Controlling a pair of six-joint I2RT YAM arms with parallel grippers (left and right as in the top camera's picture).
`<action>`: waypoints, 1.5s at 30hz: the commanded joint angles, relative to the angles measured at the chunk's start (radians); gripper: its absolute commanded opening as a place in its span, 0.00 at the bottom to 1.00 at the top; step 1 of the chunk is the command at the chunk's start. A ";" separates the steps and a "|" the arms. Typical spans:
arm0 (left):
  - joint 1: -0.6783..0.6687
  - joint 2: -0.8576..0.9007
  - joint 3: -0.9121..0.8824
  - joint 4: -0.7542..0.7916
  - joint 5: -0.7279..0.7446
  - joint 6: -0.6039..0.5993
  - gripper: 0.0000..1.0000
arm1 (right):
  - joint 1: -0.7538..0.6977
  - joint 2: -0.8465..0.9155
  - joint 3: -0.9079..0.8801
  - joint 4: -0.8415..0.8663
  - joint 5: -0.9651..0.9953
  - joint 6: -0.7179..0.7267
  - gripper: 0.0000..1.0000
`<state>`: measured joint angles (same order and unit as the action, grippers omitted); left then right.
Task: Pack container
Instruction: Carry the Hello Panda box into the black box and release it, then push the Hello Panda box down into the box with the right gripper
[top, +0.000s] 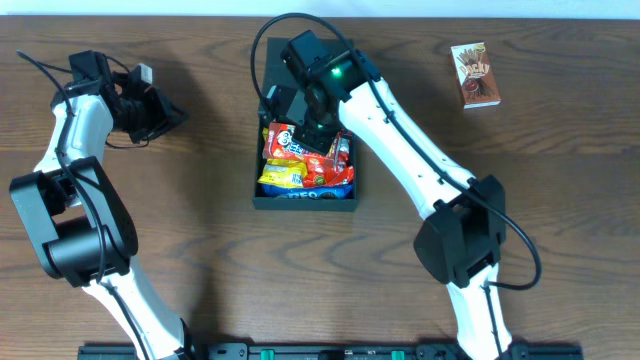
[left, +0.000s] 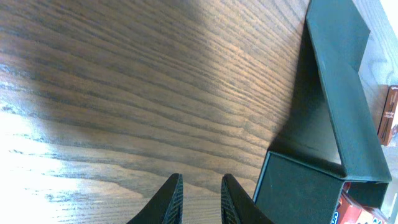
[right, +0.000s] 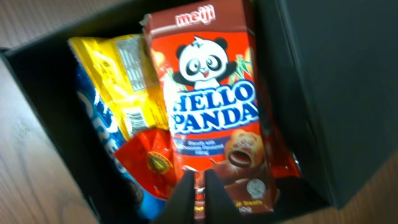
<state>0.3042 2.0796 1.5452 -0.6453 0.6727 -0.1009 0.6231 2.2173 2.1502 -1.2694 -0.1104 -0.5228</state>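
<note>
The black box (top: 300, 206) sits open in the middle of the table (top: 200, 250), packed with snacks. The right gripper (right: 198, 186) hangs over it, fingers pinched together with nothing between them, just above the Hello Panda pack (right: 211, 106). Off to the left, the left gripper (left: 201, 198) shows a narrow gap, empty, over bare wood.

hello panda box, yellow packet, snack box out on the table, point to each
hello panda box (right: 211, 106): right wrist view, front face
yellow packet (right: 109, 93): right wrist view, middle
snack box (top: 475, 75): overhead view, top face
</note>
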 joint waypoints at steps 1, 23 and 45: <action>0.006 -0.021 0.018 -0.006 -0.011 0.020 0.22 | 0.015 -0.003 -0.006 0.025 -0.044 0.028 0.02; 0.006 -0.021 0.018 -0.016 -0.011 0.020 0.22 | -0.022 0.105 -0.006 0.047 -0.261 0.055 0.01; 0.006 -0.021 0.018 -0.016 -0.011 0.020 0.22 | -0.080 0.170 -0.006 0.121 -0.262 0.093 0.01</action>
<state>0.3042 2.0796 1.5452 -0.6552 0.6727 -0.1001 0.5568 2.3688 2.1471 -1.1526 -0.3939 -0.4458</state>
